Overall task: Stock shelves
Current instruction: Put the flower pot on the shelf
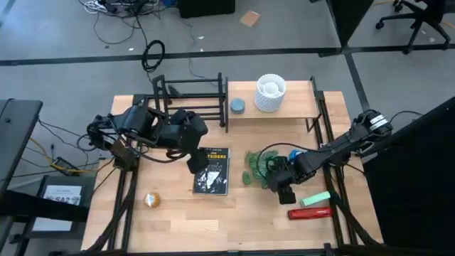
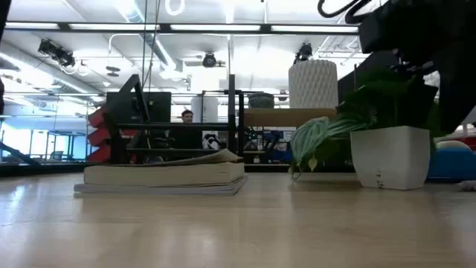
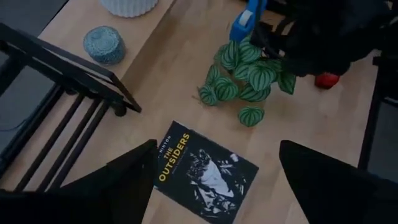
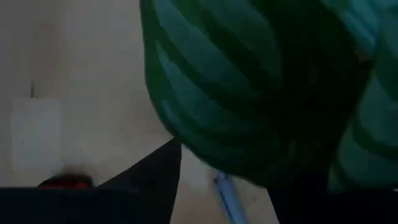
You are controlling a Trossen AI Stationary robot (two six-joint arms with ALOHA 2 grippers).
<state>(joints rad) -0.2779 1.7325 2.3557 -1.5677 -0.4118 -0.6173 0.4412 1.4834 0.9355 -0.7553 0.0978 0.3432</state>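
Black paperback book (image 1: 212, 172) lies flat beneath the wide-open, empty left gripper (image 3: 214, 180); right gripper (image 1: 279, 176) reaches the striped-leaf potted plant (image 1: 257, 168), grip unclear.

Light wooden tabletop (image 1: 234, 213) carries a black paperback book (image 1: 212, 171), a potted striped-leaf plant (image 1: 256, 168) and a small orange ball (image 1: 151, 200). The black bar rack (image 1: 190, 99) and pale wooden shelf board (image 1: 295, 107) stand at the far edge.

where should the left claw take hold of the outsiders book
By its long left edge, coming from above with the left claw. The book lies flat on the table, so only its thin edges offer a pinch, and that side faces the claw, away from the potted plant. It probably needs tipping up first.
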